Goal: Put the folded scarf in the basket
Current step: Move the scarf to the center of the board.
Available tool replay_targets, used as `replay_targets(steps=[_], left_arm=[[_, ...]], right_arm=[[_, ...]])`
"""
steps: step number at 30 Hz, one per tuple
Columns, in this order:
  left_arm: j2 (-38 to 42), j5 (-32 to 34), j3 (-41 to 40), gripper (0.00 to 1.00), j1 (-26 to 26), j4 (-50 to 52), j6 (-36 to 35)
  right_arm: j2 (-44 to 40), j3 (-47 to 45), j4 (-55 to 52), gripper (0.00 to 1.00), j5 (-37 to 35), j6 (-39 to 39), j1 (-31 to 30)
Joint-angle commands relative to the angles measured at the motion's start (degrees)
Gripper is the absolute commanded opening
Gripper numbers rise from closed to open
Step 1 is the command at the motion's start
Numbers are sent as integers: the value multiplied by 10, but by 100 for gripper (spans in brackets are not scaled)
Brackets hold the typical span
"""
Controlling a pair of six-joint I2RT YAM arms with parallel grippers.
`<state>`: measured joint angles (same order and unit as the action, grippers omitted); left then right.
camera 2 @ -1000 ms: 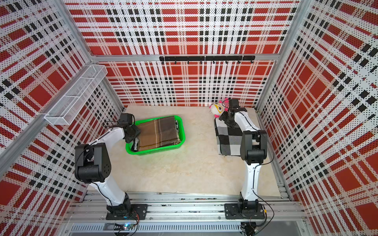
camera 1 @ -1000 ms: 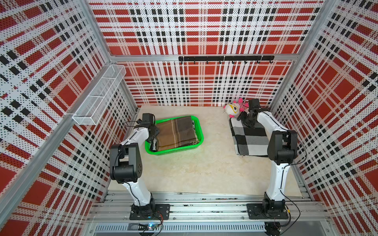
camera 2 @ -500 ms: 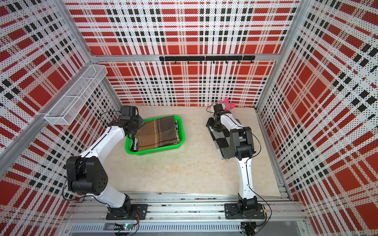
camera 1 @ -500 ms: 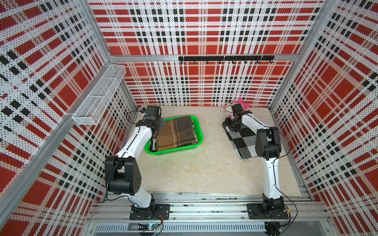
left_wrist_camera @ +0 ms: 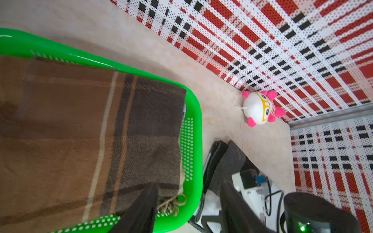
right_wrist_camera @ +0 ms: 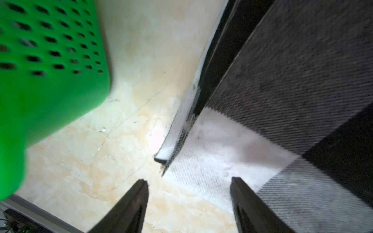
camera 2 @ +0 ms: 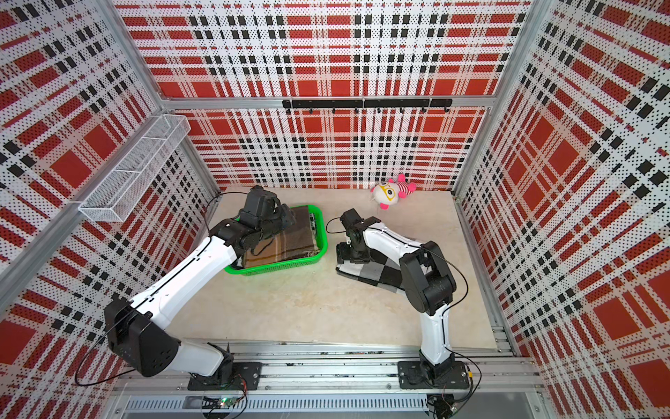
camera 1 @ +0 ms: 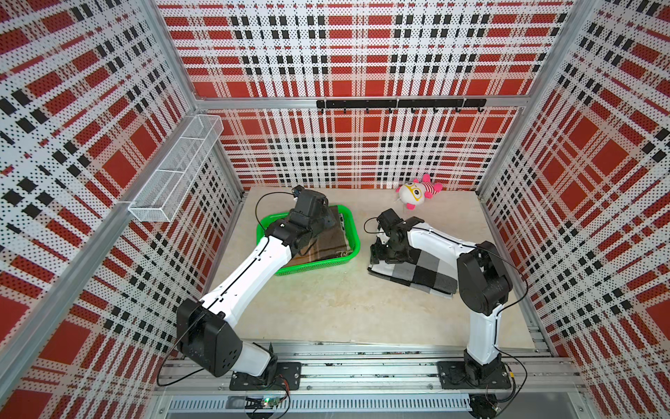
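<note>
The green basket (camera 1: 314, 267) (camera 2: 323, 232) (left_wrist_camera: 195, 113) stands at the back left of the table with a folded brown plaid scarf (camera 1: 328, 243) (camera 2: 290, 239) (left_wrist_camera: 84, 129) lying in it. My left gripper (camera 1: 334, 222) (camera 2: 290, 217) (left_wrist_camera: 188, 184) hovers open over the basket's right end and holds nothing. A folded black, white and grey checked scarf (camera 1: 424, 270) (camera 2: 377, 270) (right_wrist_camera: 292, 80) lies on the table to the right. My right gripper (camera 1: 379, 254) (camera 2: 344, 254) (right_wrist_camera: 189, 180) is open at that scarf's left edge, one finger over the cloth and one over bare table.
A white and pink plush toy (camera 1: 417, 192) (camera 2: 389, 190) (left_wrist_camera: 259, 109) lies by the back wall. A white wire rack (camera 1: 177, 170) hangs on the left wall and a black hook rail (camera 1: 398, 104) on the back wall. Plaid walls enclose the table.
The left arm swung from the basket's left rim over to its right end and its jaws widened. The right arm drew back from the plush toy to the checked scarf's left edge; that scarf shifted left.
</note>
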<state>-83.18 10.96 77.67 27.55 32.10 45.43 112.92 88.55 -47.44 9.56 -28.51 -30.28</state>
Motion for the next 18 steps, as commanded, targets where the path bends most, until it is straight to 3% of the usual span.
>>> replay_targets(steps=[1,7,18], left_arm=[[7,6,-29,53,-3,6,12],[11,-4,-53,52,-3,-2,19],[42,7,-123,51,100,-42,61]], right_arm=[[21,60,5,71,-11,-16,23],[102,110,13,67,14,-49,23],[-17,-136,101,66,51,-88,-44]])
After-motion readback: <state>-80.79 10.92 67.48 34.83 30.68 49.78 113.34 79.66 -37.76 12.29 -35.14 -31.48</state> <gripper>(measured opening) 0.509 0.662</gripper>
